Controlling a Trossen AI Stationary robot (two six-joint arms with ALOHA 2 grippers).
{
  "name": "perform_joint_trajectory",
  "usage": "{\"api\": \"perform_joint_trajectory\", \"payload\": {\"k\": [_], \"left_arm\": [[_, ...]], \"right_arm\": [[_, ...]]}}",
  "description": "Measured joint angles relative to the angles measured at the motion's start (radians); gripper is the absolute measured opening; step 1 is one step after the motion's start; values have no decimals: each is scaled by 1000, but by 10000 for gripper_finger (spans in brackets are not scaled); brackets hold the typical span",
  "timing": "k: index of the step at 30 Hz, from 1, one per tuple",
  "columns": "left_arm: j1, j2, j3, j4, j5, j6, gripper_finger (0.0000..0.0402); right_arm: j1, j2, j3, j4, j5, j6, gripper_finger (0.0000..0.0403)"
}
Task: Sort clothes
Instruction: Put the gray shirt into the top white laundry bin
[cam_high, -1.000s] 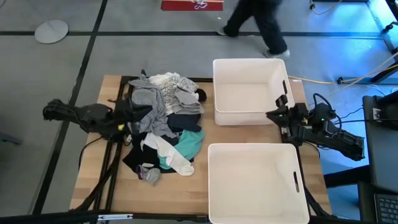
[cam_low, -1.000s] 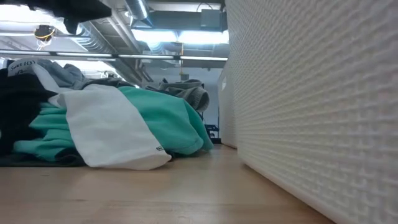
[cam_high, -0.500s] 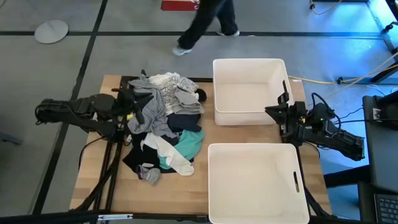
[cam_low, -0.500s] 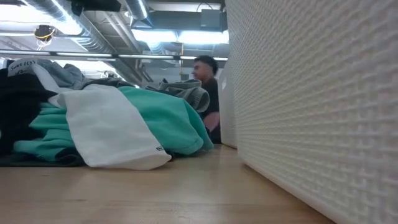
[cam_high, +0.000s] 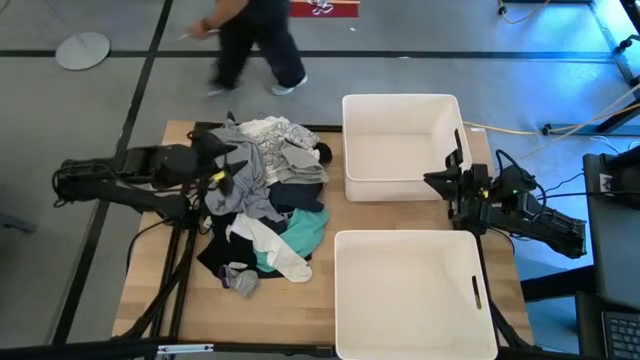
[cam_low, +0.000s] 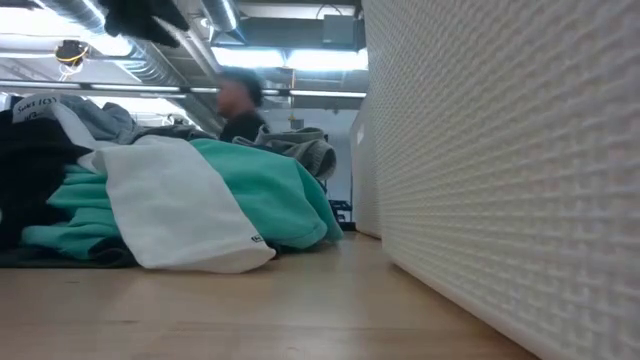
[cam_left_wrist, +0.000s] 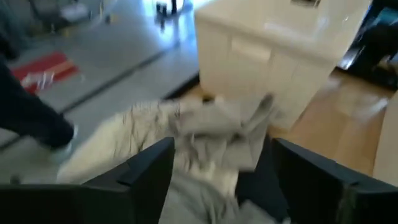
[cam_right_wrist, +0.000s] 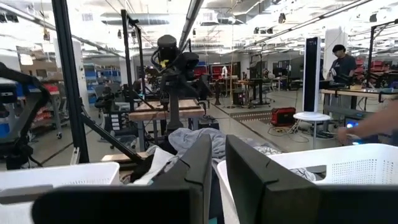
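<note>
The clothes lie in a heap on the left half of the wooden table: grey and cream pieces at the far side, and dark ones, a teal garment and a white sock at the near side. My left gripper stands open above the heap's left part. In the left wrist view a grey piece shows beyond its spread fingers. My right gripper is shut at the right rim of the far bin, with nothing in it.
Two white plastic bins fill the table's right half, one far and one near; the near one's wall stands close beside the heap. A person walks on the floor beyond the far edge.
My left gripper has gone a little toward the table's far edge. The person beyond the table has walked from right to left. The clothes lie as before.
</note>
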Motion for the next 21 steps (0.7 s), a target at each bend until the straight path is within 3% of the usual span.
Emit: {"api": "perform_joint_trajectory", "payload": {"k": [11, 21], "left_arm": [[15, 118, 4, -419, 10, -399, 269], [16, 209, -58, -458, 149, -555, 269]], "right_arm": [[0, 0, 0, -55, 0, -8, 50], [0, 0, -2, -54, 0, -33, 50]]}}
